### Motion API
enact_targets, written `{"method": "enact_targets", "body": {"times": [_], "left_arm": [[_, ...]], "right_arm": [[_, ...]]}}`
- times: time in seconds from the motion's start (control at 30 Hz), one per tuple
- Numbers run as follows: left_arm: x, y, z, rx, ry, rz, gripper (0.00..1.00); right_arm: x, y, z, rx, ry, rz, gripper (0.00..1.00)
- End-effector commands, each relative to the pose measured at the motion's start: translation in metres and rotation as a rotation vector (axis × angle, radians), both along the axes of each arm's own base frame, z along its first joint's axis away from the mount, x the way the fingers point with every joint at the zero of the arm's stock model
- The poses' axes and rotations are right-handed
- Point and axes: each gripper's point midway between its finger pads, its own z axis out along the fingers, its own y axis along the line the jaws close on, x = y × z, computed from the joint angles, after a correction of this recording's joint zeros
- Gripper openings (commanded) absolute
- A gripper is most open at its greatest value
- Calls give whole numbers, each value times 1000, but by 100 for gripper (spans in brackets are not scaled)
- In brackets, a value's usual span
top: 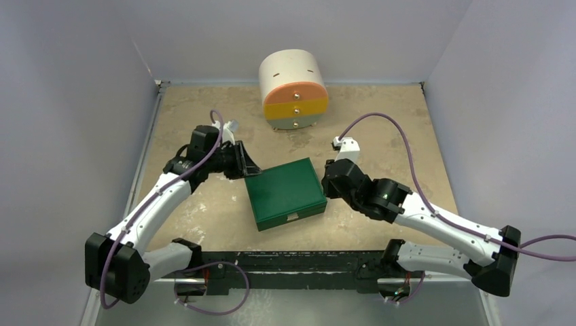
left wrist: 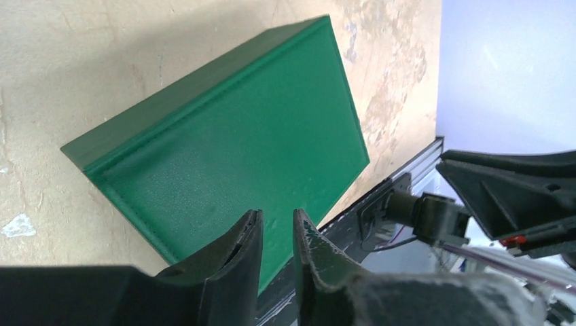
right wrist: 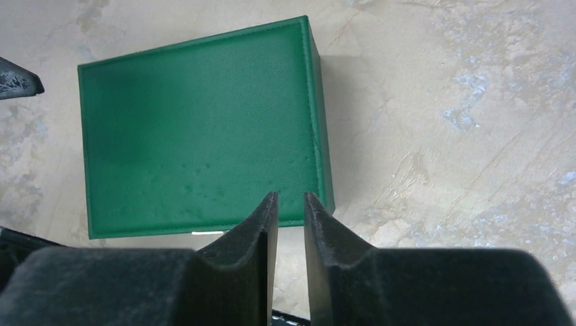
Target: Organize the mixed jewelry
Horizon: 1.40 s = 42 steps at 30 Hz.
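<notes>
Left wrist view first: the left gripper (left wrist: 277,214) has its two dark fingers drawn close, only a slim slit between them and nothing in it. The right gripper (right wrist: 291,198) looks the same from its own camera, fingers near together and pinching nothing. Just beyond both pairs of tips lies the green box (left wrist: 231,136), lid down, flat on the mottled tan table (top: 380,122). From overhead, the left gripper sits by the box's far left corner and the right gripper by its right edge; whether either is touching it I cannot tell. None of the jewelry shows anywhere, so I'd guess it is shut away, in the box or in the round drawer chest (top: 294,92) standing well apart at the back. The box looks stiff and light, with a smooth grained skin that could slide under a push. I'd have one arm steady a side wall while the other lifts at the near lip, by the small pale tab (top: 293,217) there. The pieces themselves should be tiny, hard, feather-light and quick to roll or skid, so each wants a gentle fingertip pinch across its band.
</notes>
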Motion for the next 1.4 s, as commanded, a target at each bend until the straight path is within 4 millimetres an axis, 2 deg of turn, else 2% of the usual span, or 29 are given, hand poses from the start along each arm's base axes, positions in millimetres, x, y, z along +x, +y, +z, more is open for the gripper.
{"method": "enact_targets", "body": {"times": [0.0,0.07,0.17,0.4,0.67,0.9,1.07,1.23,1.37], "left_arm": [[-4,-10,12,27,-56,-34,15],[-10,-18,10,35,-54,-57,1],[-17,-31,9,35,-53,-86,0],[-43,-68,-4,101,-62,-184,0],[-64,-95,-46,237,-68,-225,0],[-72,-95,-69,345,-70,-215,0],[-81,-84,-91,436,-62,-221,0],[-90,-78,-109,446,-31,-218,0],[-95,-73,-115,442,-20,-208,0]], "right_arm": [[3,15,13,31,-4,45,21],[1,23,12,38,8,78,14],[-2,35,9,51,32,131,0],[-15,69,-6,88,113,286,0],[-20,87,-27,94,181,341,0],[-23,88,-43,82,216,345,0],[-26,86,-59,61,249,340,0],[-29,83,-72,49,274,330,0],[-32,78,-85,31,294,321,0]]}}
